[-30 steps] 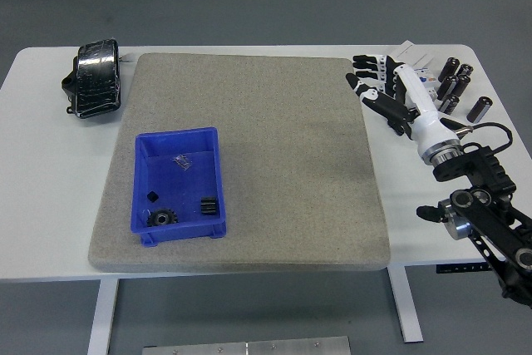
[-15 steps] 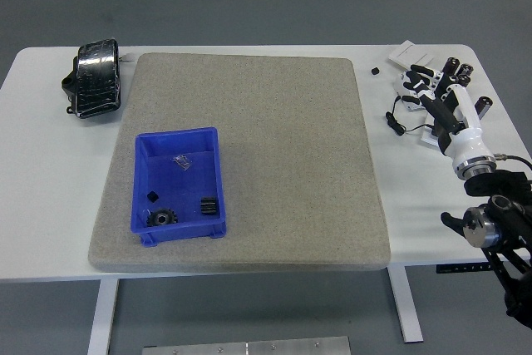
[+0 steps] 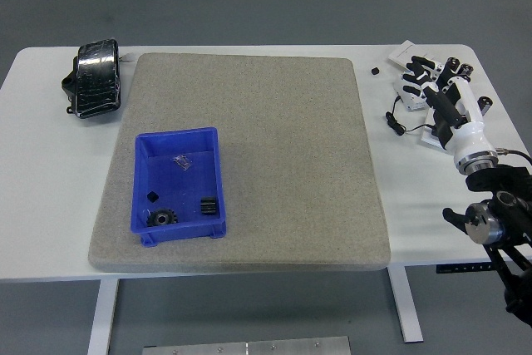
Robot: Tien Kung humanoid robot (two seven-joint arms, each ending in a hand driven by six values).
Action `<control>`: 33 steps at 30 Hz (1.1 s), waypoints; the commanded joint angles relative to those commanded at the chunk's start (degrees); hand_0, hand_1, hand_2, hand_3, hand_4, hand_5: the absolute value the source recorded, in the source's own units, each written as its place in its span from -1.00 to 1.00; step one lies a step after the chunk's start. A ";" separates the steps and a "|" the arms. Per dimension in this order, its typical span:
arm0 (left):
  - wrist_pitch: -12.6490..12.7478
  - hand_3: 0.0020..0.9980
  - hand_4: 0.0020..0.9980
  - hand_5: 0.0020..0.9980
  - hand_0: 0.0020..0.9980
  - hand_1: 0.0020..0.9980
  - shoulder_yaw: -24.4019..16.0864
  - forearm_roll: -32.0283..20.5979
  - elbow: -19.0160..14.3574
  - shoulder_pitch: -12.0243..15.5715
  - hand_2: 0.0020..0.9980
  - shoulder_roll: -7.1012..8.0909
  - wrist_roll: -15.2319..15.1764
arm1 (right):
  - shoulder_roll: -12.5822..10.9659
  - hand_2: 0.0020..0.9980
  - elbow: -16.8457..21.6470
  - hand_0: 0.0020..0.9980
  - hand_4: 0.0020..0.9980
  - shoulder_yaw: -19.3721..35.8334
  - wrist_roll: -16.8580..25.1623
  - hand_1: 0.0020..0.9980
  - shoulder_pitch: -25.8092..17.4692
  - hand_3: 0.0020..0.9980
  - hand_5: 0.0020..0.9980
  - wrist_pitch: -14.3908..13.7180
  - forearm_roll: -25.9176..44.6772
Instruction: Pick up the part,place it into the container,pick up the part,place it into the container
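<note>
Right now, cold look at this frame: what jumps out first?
The blue bin on the left of the grey mat, already holding a few small dark parts including a gear. Then the right hand, white with black fingers, fingers spread and holding nothing, over the clutter of small dark cylinders and white pieces at the table's far right corner. A black wrapped bundle sits at the far left.

The right hand (image 3: 434,89) now sits off the grey mat, over the white table's right end above the dark cylinders there, having pulled back rightward from the mat's far right corner. Its arm is drawn in toward the right edge. Its fingers stay spread, holding nothing.
</note>
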 joint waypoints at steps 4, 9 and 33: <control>-0.02 0.19 0.45 -0.43 0.39 0.35 -0.07 0.12 0.01 -0.16 0.32 -0.08 0.00 | -0.21 0.48 0.50 0.50 0.55 0.18 -0.17 0.48 -0.03 0.39 -0.03 0.50 -0.23; -0.05 0.19 0.45 -0.42 0.39 0.35 -0.30 0.45 0.02 -0.34 0.32 -0.08 0.03 | -0.23 0.48 0.17 0.50 0.55 0.48 -0.27 0.47 0.07 0.39 -0.01 1.02 -0.31; -0.71 0.21 0.45 -0.42 0.39 0.36 -0.87 1.49 0.05 -0.57 0.32 -0.48 0.72 | -1.13 0.46 2.24 0.50 0.58 -1.98 -0.21 0.46 1.86 0.38 0.02 -0.52 -2.92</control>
